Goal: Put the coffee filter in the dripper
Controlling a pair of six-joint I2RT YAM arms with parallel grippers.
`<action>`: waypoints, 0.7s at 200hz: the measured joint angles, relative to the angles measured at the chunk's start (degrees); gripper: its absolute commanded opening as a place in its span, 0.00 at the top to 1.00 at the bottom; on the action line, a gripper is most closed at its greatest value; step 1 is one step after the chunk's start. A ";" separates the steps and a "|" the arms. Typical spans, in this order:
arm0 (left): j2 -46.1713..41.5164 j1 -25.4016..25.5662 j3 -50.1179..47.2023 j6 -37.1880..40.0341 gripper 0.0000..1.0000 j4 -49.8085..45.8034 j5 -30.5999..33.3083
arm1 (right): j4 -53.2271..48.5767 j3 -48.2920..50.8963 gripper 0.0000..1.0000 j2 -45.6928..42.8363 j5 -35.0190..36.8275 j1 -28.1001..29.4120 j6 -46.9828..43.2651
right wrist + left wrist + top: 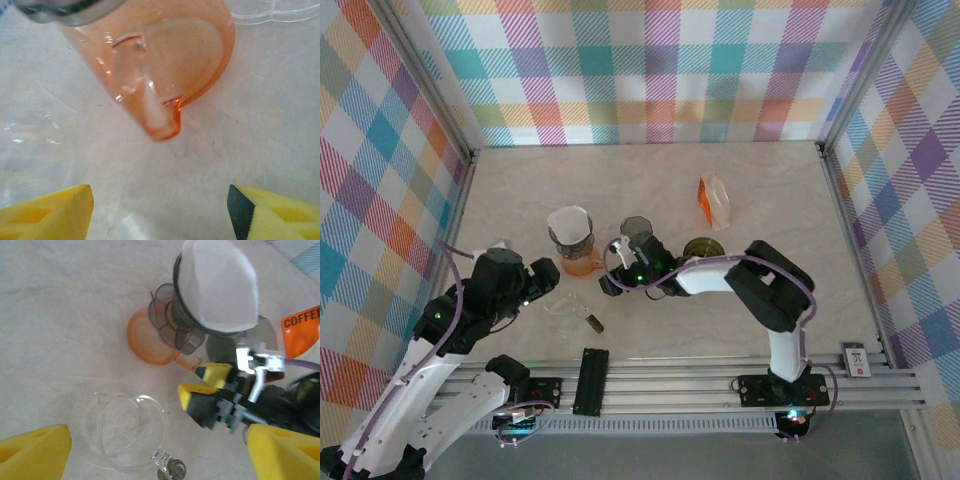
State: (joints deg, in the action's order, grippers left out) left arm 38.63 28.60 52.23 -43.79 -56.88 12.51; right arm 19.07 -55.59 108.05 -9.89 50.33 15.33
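The filter [569, 222] stands white and cone-shaped in the top of the dripper [580, 265], seemingly seated in a grey ribbed insert [172, 325], though the rim is partly hidden. The right gripper [160, 210] is low just beside the dripper, fingers apart and empty. The left gripper [160, 450] hangs near the dripper above a glass jug [122, 432], spread wide and holding nothing.
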 measured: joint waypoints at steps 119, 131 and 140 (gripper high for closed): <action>14.75 -0.26 -11.32 -2.12 0.66 5.88 -2.62 | -11.69 13.97 0.25 -32.44 6.95 1.07 5.95; 15.61 -0.26 -11.37 -1.53 0.70 6.84 -3.52 | -13.38 14.34 0.24 -34.51 8.46 1.07 6.12; 16.26 -0.26 -11.37 -1.46 0.75 7.52 -4.20 | -14.62 14.62 0.24 -35.91 9.75 1.07 6.14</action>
State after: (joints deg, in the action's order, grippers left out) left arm 54.89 28.34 40.86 -45.25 -49.36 8.32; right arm 4.45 -40.97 72.14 -0.14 51.40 21.47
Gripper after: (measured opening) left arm 0.306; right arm 0.754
